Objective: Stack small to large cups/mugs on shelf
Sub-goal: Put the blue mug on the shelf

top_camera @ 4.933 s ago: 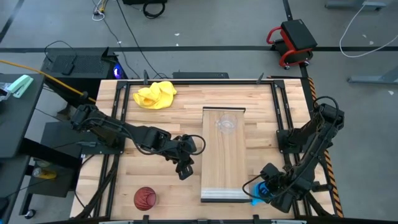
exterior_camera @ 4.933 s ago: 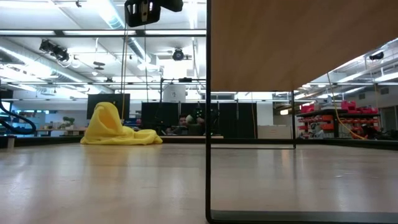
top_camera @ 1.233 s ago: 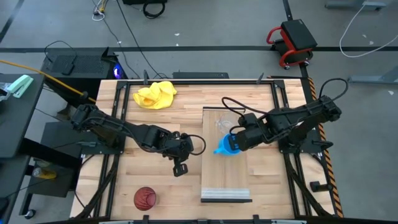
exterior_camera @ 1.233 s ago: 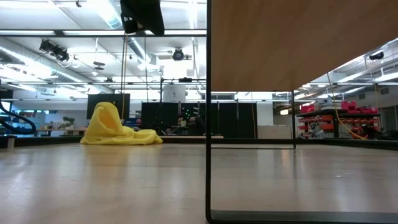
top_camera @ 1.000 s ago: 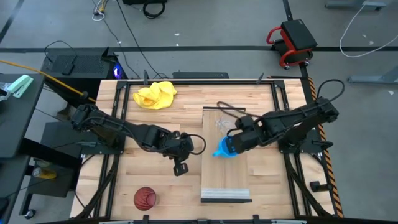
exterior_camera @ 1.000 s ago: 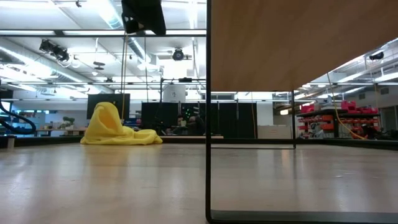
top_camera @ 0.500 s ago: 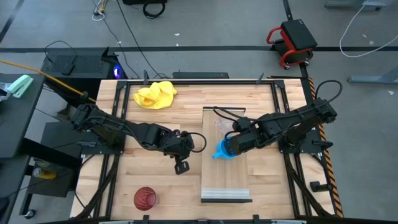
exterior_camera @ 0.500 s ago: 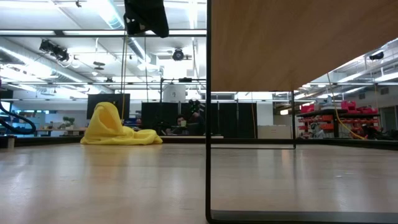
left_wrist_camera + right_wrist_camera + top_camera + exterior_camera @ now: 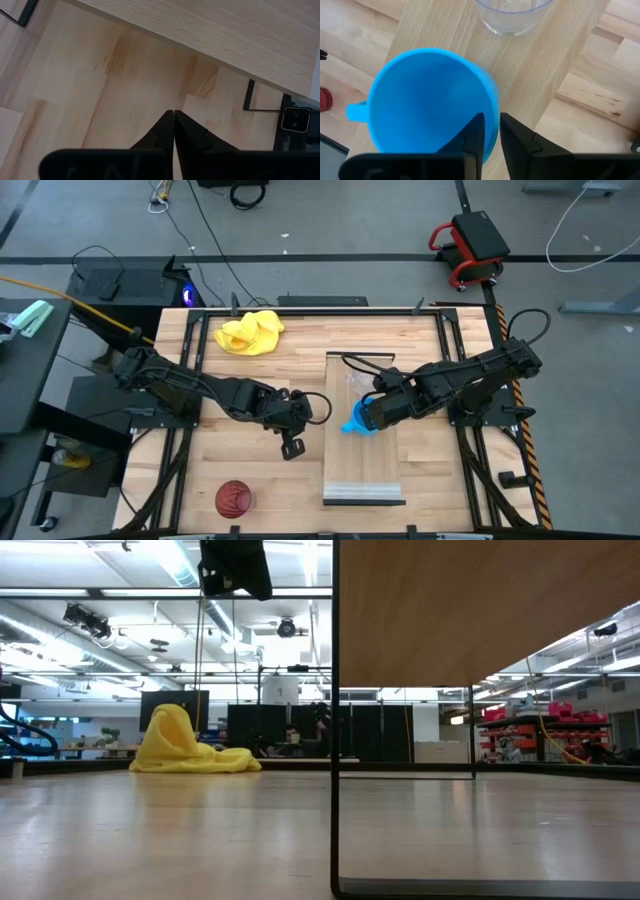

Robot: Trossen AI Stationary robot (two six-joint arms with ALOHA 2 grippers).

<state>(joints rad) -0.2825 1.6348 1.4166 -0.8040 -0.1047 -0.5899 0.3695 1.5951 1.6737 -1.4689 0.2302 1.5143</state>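
Note:
The blue mug point(image 9: 356, 425) is upright over the middle of the raised wooden shelf point(image 9: 362, 472), its handle point(image 9: 353, 111) toward the table's left. My right gripper point(image 9: 492, 131) is open above it, one finger inside the mug and one outside. The clear cup point(image 9: 361, 383) stands on its base on the shelf, farther back. The dark red cup point(image 9: 233, 498) sits on the tabletop at the near left. My left gripper point(image 9: 290, 446) hangs shut over the table, left of the shelf, with nothing in it. My right gripper points down over the blue mug's rim point(image 9: 495, 114), on the side away from the handle. One finger point(image 9: 474, 134) is inside the mug and the other point(image 9: 518, 136) is outside its wall. I cannot tell whether either finger touches the wall.
A crumpled yellow cloth point(image 9: 250, 332) lies at the far left of the table. The shelf stands on thin dark legs point(image 9: 334, 740), with open space beneath it. Bare tabletop point(image 9: 250, 390) spreads left of the shelf.

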